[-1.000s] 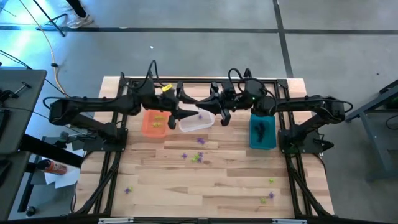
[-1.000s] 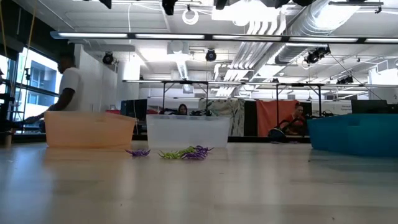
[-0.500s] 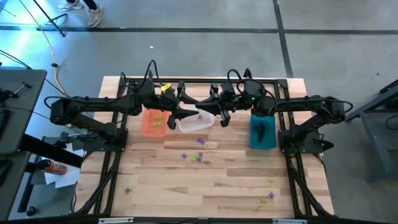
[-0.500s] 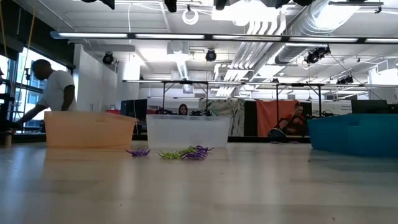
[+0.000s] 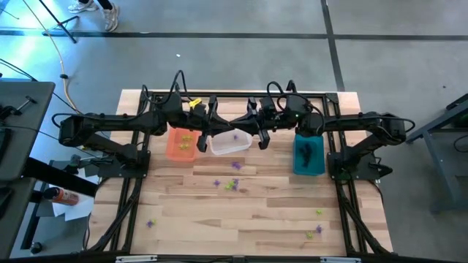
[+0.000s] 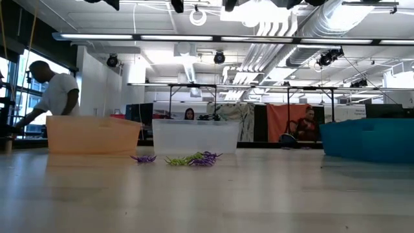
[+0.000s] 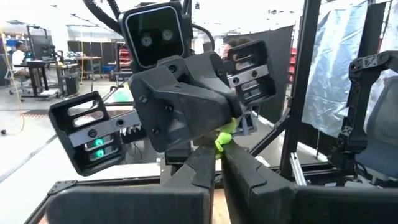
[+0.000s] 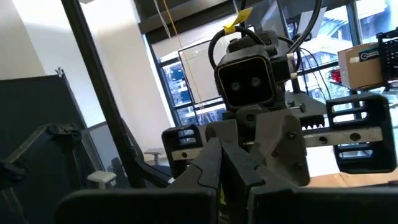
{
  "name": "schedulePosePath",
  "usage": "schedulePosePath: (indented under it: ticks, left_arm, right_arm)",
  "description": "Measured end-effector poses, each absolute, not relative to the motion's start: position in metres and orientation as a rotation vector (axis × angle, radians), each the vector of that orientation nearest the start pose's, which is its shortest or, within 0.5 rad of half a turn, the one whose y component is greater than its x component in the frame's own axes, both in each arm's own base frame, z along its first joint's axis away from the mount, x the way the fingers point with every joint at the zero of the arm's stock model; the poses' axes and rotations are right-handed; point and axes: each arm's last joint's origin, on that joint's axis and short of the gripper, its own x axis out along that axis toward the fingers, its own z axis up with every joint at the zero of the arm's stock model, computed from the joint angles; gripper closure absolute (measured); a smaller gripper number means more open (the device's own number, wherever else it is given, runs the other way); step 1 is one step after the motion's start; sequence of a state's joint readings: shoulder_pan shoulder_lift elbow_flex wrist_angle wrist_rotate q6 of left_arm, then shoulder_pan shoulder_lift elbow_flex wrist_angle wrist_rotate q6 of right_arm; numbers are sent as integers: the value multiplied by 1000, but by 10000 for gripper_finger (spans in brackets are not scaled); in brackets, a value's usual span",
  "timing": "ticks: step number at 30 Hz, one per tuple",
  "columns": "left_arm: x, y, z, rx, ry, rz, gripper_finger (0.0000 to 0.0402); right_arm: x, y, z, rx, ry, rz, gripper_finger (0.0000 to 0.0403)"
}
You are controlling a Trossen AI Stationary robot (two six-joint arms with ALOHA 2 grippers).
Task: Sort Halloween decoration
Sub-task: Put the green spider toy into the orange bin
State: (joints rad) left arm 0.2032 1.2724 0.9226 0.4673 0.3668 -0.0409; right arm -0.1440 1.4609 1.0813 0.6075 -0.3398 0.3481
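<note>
My two grippers meet tip to tip above the clear bin. My left gripper and my right gripper are both shut on one yellow-green Halloween decoration. In the high view the left gripper comes from the table's left and the right gripper from its right. Purple and yellow-green decorations lie loose on the table's middle, and they also show in the low view. More decorations lie near the front right, and one lies near the front left. My left gripper pinches the yellow-green decoration between its two fingertips, reaching level from the table's left. The decoration is lifted clear, above the clear bin. My right gripper, level from the table's right, has its shut fingers on the decoration's far side; its grip itself is hidden.
Along the far edge stand an orange bin with yellow-green pieces, the clear bin with a purple piece, and a teal bin with black pieces. Black frame rails flank the table. A person stands far behind.
My left gripper has shut its fingers on the yellow-green decoration that the right gripper holds. Both arms have kept their places above the clear bin.
</note>
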Motion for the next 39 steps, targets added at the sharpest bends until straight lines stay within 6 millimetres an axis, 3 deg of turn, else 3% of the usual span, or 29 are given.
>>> schedulePosePath:
  ticks: [5,11,15,20,29,39]
  left_arm:
    - [275,55,340,-28,-60,-133,399]
    - [251,63,343,-51,59,-72,401]
    - [226,66,333,-72,265,28,401]
    - [198,64,302,-96,509,162,401]
    - [163,65,209,-305,950,338,401]
    - [169,96,174,-571,1146,451,401]
  right_arm:
    - [326,-52,354,386,-174,127,379]
    - [310,-70,360,399,-133,-22,278]
    - [297,-82,359,356,-50,-121,223]
    - [292,-91,350,397,39,-167,203]
    - [292,-94,341,420,121,-193,203]
    - [292,-94,340,414,128,-195,203]
